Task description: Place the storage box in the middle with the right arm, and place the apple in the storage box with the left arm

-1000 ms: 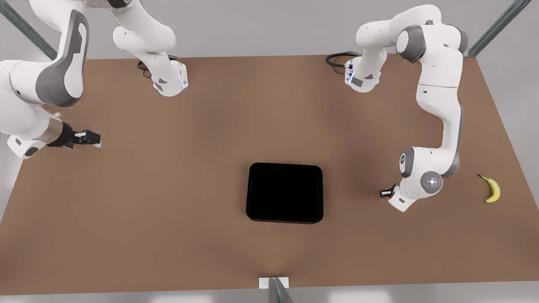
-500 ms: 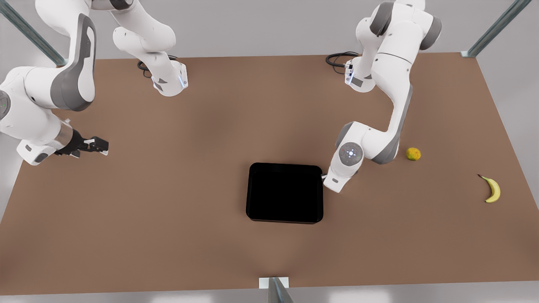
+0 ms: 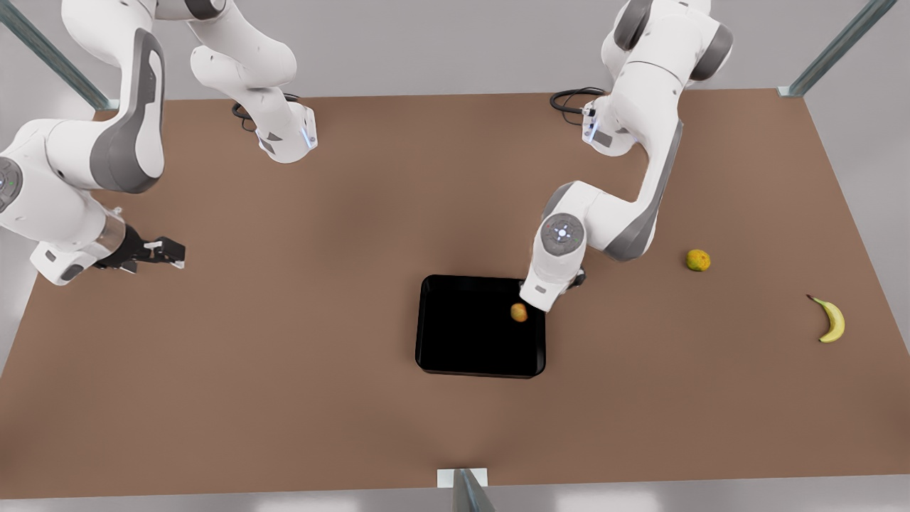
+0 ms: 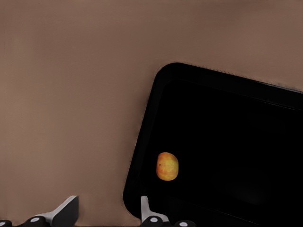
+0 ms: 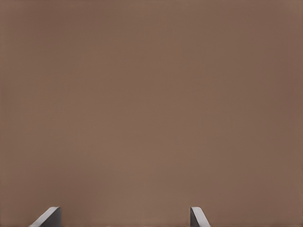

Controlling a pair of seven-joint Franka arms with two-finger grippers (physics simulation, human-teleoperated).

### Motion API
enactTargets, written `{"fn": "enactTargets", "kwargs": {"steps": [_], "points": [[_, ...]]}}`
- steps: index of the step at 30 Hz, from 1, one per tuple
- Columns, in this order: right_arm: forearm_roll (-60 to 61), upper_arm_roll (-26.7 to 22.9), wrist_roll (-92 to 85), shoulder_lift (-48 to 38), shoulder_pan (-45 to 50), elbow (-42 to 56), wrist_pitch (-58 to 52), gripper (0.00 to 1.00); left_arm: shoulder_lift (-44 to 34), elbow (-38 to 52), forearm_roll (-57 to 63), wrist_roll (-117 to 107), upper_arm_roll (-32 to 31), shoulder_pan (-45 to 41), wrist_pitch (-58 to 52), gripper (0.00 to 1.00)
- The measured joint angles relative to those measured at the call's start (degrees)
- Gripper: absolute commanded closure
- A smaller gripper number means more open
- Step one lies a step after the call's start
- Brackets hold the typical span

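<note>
The storage box (image 3: 480, 326) sits near the middle of the brown table (image 3: 284, 370), towards the near edge. The apple (image 3: 520, 312) lies loose inside it, close to the wall on the front view's right. Just above that corner hangs the left gripper (image 4: 108, 213), fingers spread apart and holding nothing. Further back on the front view's right lie a banana (image 3: 830, 319) and a yellow-green fruit (image 3: 698, 260), well apart from the box. On the front view's left, the right gripper (image 3: 161, 252) waits over bare table, fingers parted and empty.
</note>
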Motion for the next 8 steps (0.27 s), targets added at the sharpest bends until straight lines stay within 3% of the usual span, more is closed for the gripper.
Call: {"fn": "enactTargets", "kwargs": {"steps": [4,6,8], "points": [[0.00,0.00,0.00,-0.22,0.16,0.09,-0.24,0.00,-12.15,0.04,-0.28,21.87,-0.04,8.09,-6.61,0.00],[0.55,0.00,0.09,0.01,0.04,0.07,-0.51,0.00,-18.15,0.87,-2.57,38.21,5.32,12.00,-9.92,0.00],[0.70,-0.08,-0.08,0.26,-0.72,0.17,-0.86,0.00,-19.49,1.24,-4.55,38.29,5.86,13.13,-10.27,0.00]]}}
